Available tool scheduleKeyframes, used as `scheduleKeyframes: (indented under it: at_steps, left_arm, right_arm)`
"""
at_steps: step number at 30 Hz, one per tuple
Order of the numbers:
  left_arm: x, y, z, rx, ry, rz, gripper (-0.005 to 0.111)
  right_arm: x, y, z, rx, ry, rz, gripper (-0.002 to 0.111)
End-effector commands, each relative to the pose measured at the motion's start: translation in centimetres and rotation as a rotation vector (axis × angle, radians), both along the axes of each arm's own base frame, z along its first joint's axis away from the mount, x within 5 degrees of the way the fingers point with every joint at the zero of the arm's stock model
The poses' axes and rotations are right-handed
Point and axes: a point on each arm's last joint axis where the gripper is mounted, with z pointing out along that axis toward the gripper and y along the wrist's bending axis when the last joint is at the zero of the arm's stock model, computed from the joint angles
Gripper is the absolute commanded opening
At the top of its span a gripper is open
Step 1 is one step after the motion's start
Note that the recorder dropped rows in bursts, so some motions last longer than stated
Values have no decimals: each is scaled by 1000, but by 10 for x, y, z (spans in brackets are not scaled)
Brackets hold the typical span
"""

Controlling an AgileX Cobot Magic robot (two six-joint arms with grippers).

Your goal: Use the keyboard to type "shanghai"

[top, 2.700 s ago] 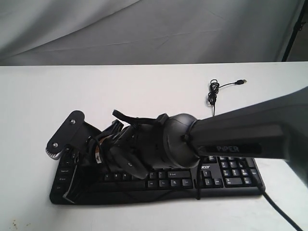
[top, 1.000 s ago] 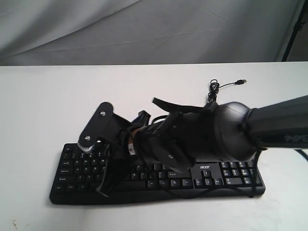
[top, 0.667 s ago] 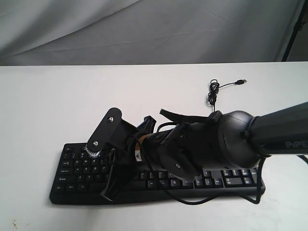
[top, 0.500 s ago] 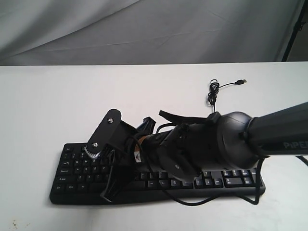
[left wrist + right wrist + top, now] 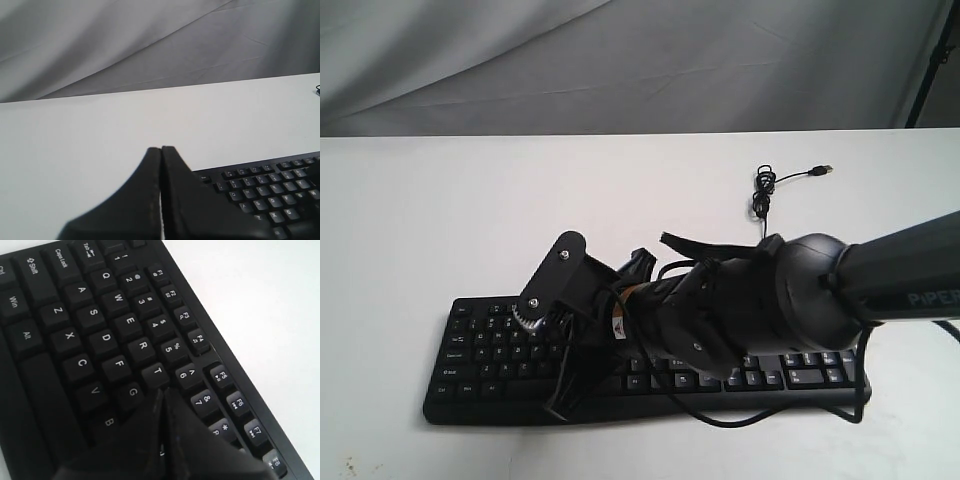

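Observation:
The black keyboard [image 5: 485,352] lies along the near edge of the white table, its acer logo hidden behind the arm. My right arm reaches across it from the right. The right gripper [image 5: 560,402] points down over the left-middle letter keys. In the right wrist view the keyboard [image 5: 102,337] fills most of the frame. There the right gripper [image 5: 162,390] is shut, its tip between the T, G and Y keys, and its fingers cover H. Contact with a key cannot be made out. My left gripper [image 5: 161,148] is shut and empty, off the left end of the keyboard [image 5: 272,195].
The keyboard's thin black cable [image 5: 761,195] lies coiled on the table [image 5: 420,220] behind the right arm, ending in a USB plug [image 5: 827,170]. A grey cloth [image 5: 620,60] hangs behind the table. A dark stand [image 5: 932,60] rises at the far right.
The right gripper has travelled right along the keyboard, from its left end to the left-middle keys. In the last half second it shifted a little further right. Its fingers stayed shut.

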Motion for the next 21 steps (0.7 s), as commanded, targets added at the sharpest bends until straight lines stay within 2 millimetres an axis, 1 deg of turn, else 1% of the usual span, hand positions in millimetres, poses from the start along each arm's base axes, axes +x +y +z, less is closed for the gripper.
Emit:
scheduleKeyframes:
  at_steps: [1,3,13,18,21]
  left_arm:
    - [0,0,-1,-3,-2,-3,0]
    - [0,0,-1,-3,-2,-3,0]
    - [0,0,-1,-3,-2,-3,0]
    - [0,0,-1,-3,-2,-3,0]
    - [0,0,-1,-3,-2,-3,0]
  right_arm:
    - [0,0,-8,1,8,-6,0]
    - [1,1,-13,5,5,-5,0]
    - [0,1,-13,2,7,-6,0]
    - [0,0,-27,-23,28,-6,0]
    - [-2,2,-27,-23,28,2,0]
